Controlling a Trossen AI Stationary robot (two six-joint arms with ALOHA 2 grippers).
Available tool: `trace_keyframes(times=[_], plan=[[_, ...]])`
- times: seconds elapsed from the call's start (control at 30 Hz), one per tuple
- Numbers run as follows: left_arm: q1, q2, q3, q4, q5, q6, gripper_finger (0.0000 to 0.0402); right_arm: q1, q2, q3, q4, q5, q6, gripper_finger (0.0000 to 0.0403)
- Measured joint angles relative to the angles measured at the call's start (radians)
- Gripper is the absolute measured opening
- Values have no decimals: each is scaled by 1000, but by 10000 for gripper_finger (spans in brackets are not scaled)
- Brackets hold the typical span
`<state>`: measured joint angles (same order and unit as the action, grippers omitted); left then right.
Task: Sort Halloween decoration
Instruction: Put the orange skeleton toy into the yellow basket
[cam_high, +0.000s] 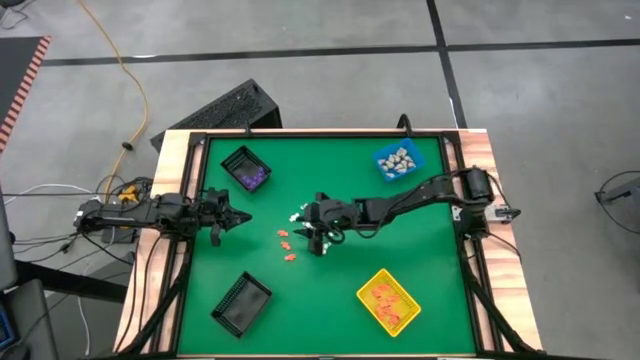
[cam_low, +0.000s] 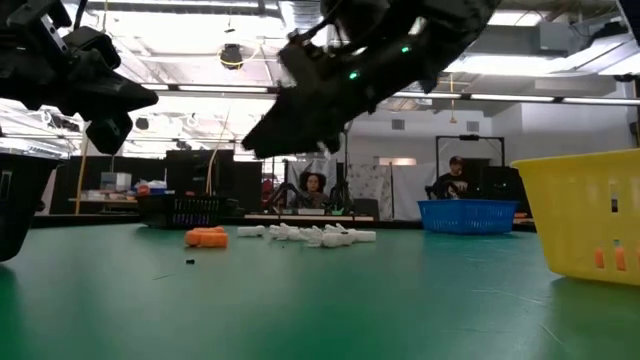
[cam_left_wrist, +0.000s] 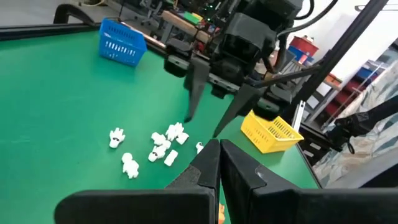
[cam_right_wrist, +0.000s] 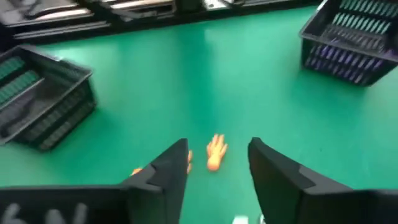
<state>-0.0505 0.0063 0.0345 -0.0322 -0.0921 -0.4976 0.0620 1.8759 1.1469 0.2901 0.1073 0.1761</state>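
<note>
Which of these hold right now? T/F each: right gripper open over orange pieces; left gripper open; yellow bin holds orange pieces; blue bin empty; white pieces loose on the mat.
1. Right gripper is open above the orange pieces: true.
2. Left gripper is open: false, shut.
3. Yellow bin holds orange pieces: true.
4. Blue bin is empty: false, it holds beige pieces.
5. White pieces lie loose on the green mat: true.

One camera looks straight down over the whole desk (cam_high: 330, 200); another sits level at desk height facing the room. Both wrist cameras look closely across the green middle.
</note>
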Motion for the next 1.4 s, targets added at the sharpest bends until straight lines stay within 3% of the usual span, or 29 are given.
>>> trace_keyframes(times=[0.17,0.47,0.97,1.4], plan=[[0,0,0,0,-2,4,0,-5,127,132,-30,7,-48,219],[0,4,0,-1,5,-12,0,-11,279,343,-183,12,-113,204],[0,8,0,-2,6,-23,0,-19,356,378,-261,22,-98,200],[0,8,0,-2,6,-23,0,-19,354,370,-285,38,-106,107]])
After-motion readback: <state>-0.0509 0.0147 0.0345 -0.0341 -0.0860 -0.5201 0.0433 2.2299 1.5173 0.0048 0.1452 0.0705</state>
